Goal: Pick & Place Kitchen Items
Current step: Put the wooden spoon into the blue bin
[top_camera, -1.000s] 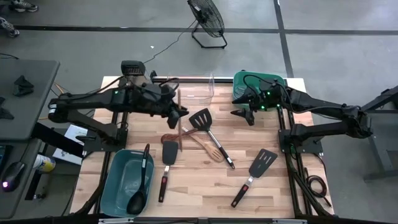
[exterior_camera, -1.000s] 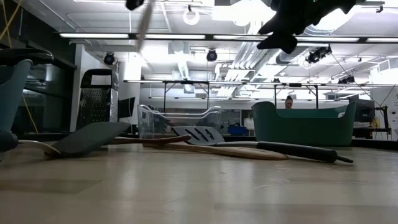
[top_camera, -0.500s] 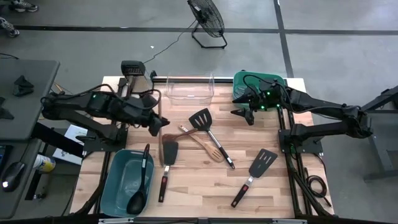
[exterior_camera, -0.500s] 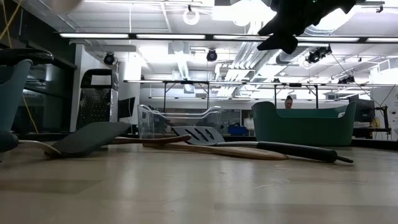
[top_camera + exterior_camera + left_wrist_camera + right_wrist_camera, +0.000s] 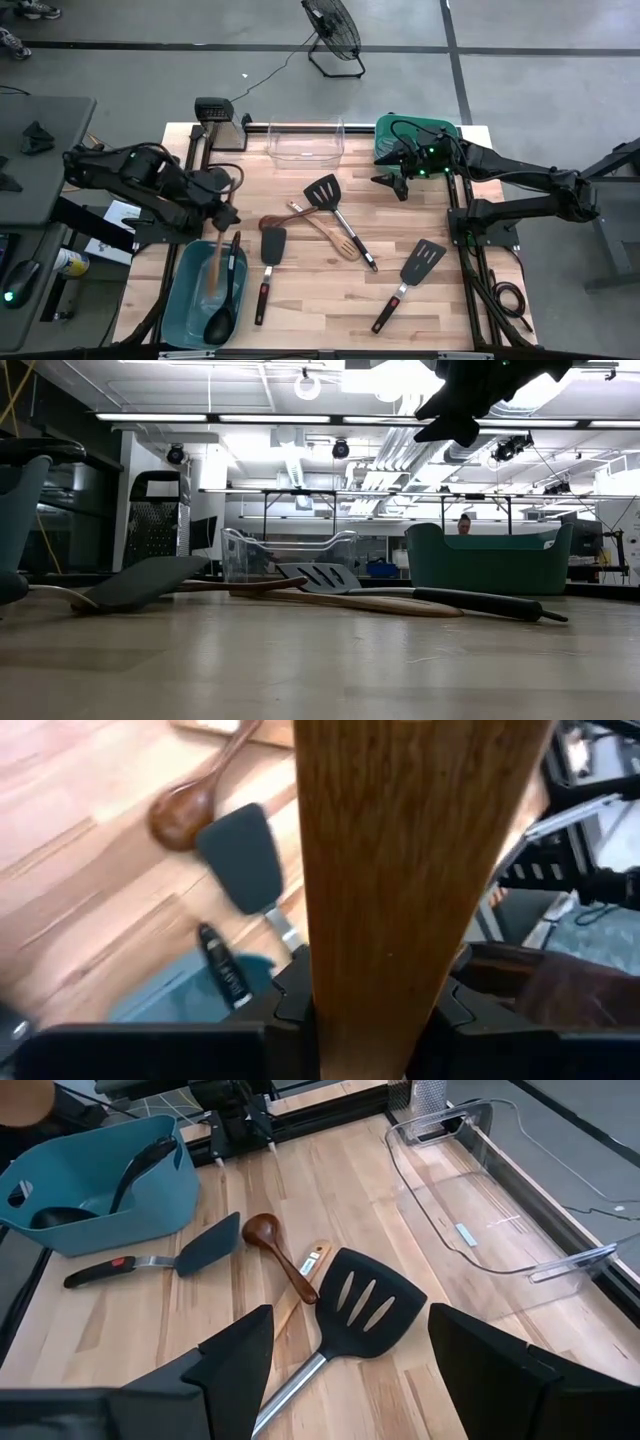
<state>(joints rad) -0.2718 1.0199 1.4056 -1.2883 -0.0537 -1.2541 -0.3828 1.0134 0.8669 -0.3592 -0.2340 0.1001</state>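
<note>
While the right end effector (image 5: 391, 184) hangs open near the green tub (image 5: 417, 133), the left end effector (image 5: 222, 217) grips a wooden spatula (image 5: 214, 262) above the teal tub (image 5: 187, 287).

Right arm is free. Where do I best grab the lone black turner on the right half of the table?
Take the turner by its red-trimmed handle. Come straight down with the right tool open and its fingers across the handle. The turner lies flat and alone on the table, so the handle is clear on both sides. The wide, flat head likely gives nothing to pinch.
</note>
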